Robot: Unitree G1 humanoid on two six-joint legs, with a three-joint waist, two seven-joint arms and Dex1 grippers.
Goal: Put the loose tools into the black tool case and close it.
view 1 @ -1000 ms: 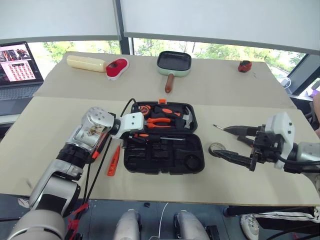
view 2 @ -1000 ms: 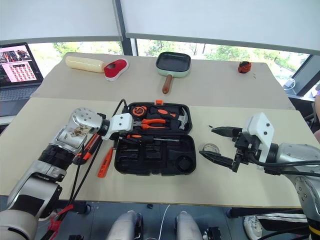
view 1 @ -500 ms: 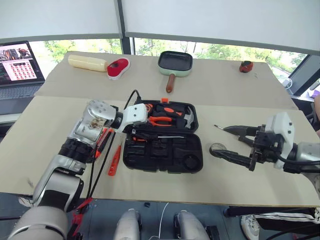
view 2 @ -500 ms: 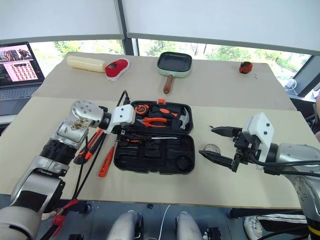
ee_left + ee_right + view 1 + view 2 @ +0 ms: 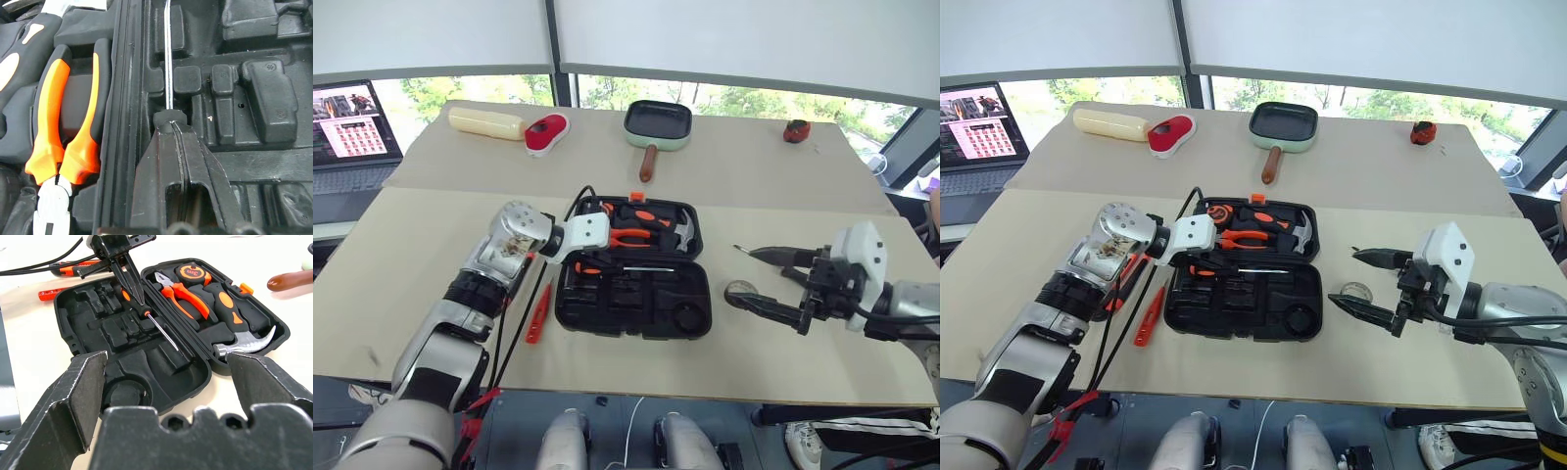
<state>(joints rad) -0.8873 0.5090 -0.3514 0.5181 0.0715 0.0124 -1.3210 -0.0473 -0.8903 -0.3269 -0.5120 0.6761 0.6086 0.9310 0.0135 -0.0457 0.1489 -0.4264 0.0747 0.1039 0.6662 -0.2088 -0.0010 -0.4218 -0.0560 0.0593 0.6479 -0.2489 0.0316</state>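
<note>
A: Where is the open black moulded plastic tool case (image 5: pixel 634 281) found?

B: Mid-tabletop, near its front edge. Inside it, an orange-and-black-handled screwdriver (image 5: pixel 146 317) is pinched by the closed left gripper (image 5: pixel 136 296); the right gripper (image 5: pixel 771 281) is spread wide, holding nothing.

The beige worktop (image 5: pixel 401 264) carried the open black tool case (image 5: pixel 633 304) near its front edge. Just left of the case lay an orange utility knife (image 5: pixel 538 314); to its right sat a small tape roll (image 5: pixel 738 291). Farther back rested a green frying pan (image 5: pixel 658 124), a red-and-white object (image 5: pixel 544 133), a cream-coloured roll (image 5: pixel 485 122) and a small red item (image 5: pixel 794 130).
</note>
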